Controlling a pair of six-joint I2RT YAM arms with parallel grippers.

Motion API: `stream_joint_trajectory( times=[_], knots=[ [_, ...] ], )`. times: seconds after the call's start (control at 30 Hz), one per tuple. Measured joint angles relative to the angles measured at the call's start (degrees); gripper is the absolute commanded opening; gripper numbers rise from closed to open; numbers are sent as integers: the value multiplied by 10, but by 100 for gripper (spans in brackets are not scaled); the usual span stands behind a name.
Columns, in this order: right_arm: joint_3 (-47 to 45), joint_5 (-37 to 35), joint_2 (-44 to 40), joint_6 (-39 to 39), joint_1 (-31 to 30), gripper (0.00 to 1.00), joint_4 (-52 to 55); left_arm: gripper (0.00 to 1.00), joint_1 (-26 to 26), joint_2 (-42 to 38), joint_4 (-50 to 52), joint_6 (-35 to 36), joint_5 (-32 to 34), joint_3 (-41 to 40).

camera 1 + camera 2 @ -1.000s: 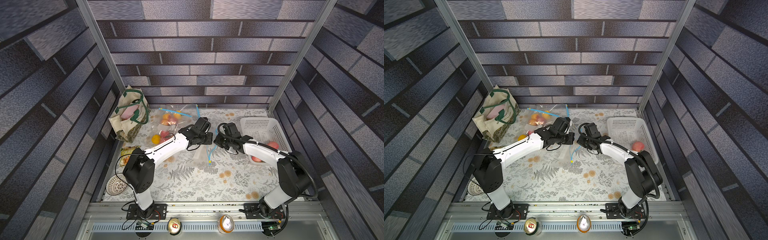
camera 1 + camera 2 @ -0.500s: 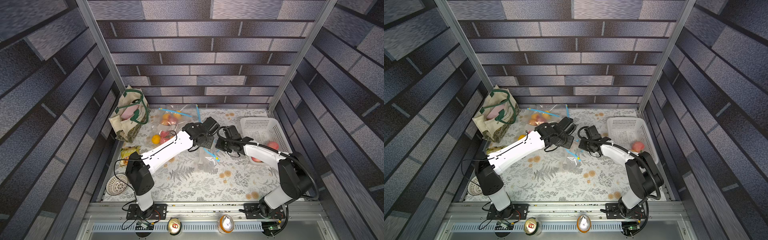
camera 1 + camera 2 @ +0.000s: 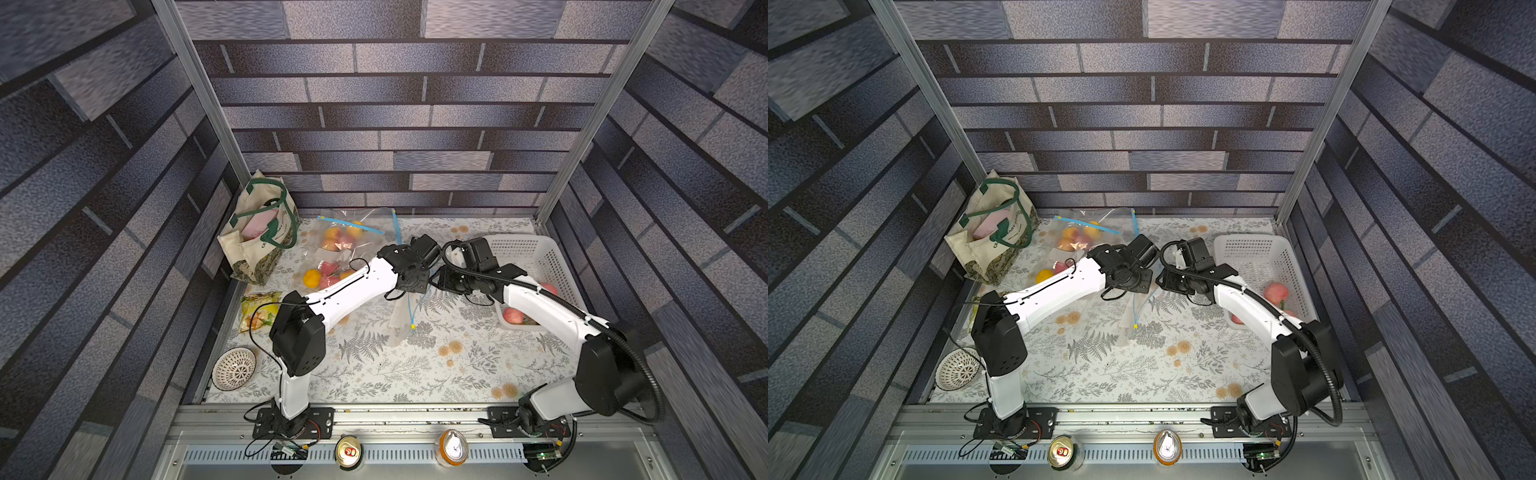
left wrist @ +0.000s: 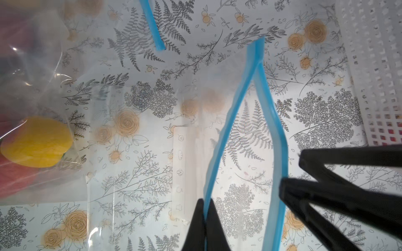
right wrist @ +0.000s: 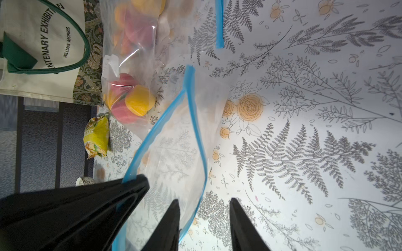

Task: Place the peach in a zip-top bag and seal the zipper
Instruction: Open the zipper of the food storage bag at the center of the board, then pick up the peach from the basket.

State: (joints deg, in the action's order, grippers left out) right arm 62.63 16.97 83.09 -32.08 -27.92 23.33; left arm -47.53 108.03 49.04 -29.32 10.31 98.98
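Pinching the blue zipper strip [image 4: 217,152] of the zip-top bag [image 3: 400,322], the left fingers [image 4: 196,228] are clenched tight on it, and the bag's mouth gapes. The right fingers [image 5: 169,228] stand apart, gripping nothing, beside the bag's opposite lip. A peach [image 3: 1276,293] lies in the white basket [image 3: 1250,239] on the tabletop [image 3: 415,374].

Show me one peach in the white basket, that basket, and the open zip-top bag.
peach [image 3: 1276,292]: a top view, pink skin.
white basket [image 3: 517,245]: a top view, far wall.
open zip-top bag [image 4: 217,152]: left wrist view, blue zipper strip.
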Motion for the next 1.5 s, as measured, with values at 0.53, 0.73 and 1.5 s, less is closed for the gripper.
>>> stream_joint_trajectory(
  times=[0.53, 0.73, 1.5],
  knots=[
    [27, -155, -111, 64, 312, 72, 215, 0, 0, 0, -45, -8, -30, -4],
    [14, -243, -54, 99, 348, 75, 248, 0, 0, 0, -54, -7, -39, -15],
    [-54, -205, 59, 137, 429, 82, 154, 0, 0, 0, -77, -7, -56, -31]
  ],
)
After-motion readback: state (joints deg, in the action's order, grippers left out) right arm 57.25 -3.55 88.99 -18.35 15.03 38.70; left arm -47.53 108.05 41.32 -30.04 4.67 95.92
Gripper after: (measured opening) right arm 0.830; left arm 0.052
